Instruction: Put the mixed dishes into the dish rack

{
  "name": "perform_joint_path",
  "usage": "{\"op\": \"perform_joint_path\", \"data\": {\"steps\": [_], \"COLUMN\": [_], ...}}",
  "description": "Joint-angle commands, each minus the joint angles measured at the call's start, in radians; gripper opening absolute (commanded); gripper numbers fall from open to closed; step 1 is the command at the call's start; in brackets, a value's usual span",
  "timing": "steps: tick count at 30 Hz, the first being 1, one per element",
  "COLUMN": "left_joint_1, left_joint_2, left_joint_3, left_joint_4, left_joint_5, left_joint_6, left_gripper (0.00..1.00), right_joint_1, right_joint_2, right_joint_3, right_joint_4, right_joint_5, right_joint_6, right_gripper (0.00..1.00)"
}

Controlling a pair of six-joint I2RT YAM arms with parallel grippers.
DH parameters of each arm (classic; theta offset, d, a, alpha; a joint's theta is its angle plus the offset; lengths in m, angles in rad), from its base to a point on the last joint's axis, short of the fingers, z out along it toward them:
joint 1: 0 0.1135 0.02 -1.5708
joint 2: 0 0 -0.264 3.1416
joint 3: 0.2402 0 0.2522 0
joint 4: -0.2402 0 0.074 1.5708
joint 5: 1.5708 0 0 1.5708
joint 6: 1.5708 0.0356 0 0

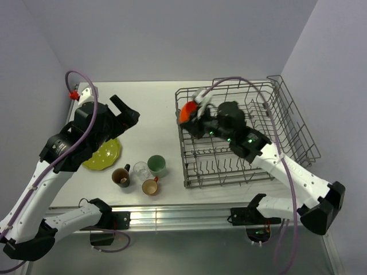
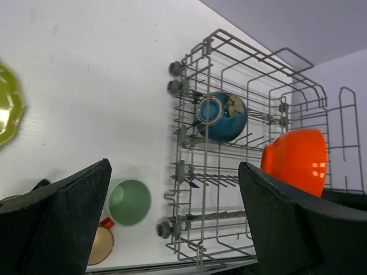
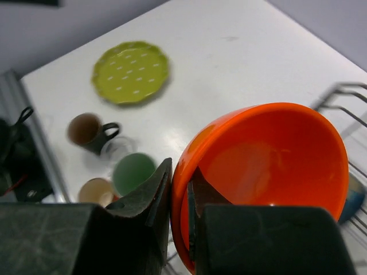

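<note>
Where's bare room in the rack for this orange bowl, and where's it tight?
Free: the dish rack rows nearer than the blue bowl; the table strip between rack and pale green cup. Crowded: brown mug, clear glass, orange cup bunched by the yellow-green plate.

Left wrist view: the yellow-green plate [image 2: 7, 112] is chopped off by the left edge, just a sliver showing. The dark fingers [image 2: 57, 223] of the left gripper [image 2: 173, 165] eat the lower corners. So the dark brown mug [image 2: 39, 185] is nearly all behind the lower-left one, the small orange cup [image 2: 102, 245] peeks out half covered beside it, and the lower-right one blocks the bottom of the orange-red bowl [image 2: 295, 157]. Right wrist view: the blue bowl [image 3: 355, 197] is only a scrap at the right edge, the dish rack [image 3: 344, 91] just a few wires there, and the clear glass [image 3: 117, 148] is a blurry smudge left of centre. Top view: the right arm [image 1: 252, 143] covers the rack's middle.
</note>
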Motion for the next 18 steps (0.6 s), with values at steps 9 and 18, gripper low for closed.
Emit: {"op": "perform_joint_path", "data": {"steps": [9,18], "left_joint_1": [0.000,0.000], "left_joint_2": [-0.024,0.000], "left_joint_3": [-0.113,-0.151], "left_joint_4": [0.198,0.244], "left_joint_5": [0.178,0.238], "left_joint_6": [0.014,0.022], "left_gripper": [0.97,0.96], "right_joint_1": [-0.690,-0.899], "right_joint_2": [0.068,0.511], "right_joint_3": [-0.258,-0.413], "right_joint_4": [0.729,1.980], "right_joint_5": [-0.733,-0.873], "right_joint_6": [0.679,1.633], "right_gripper": [0.00,0.00]}}
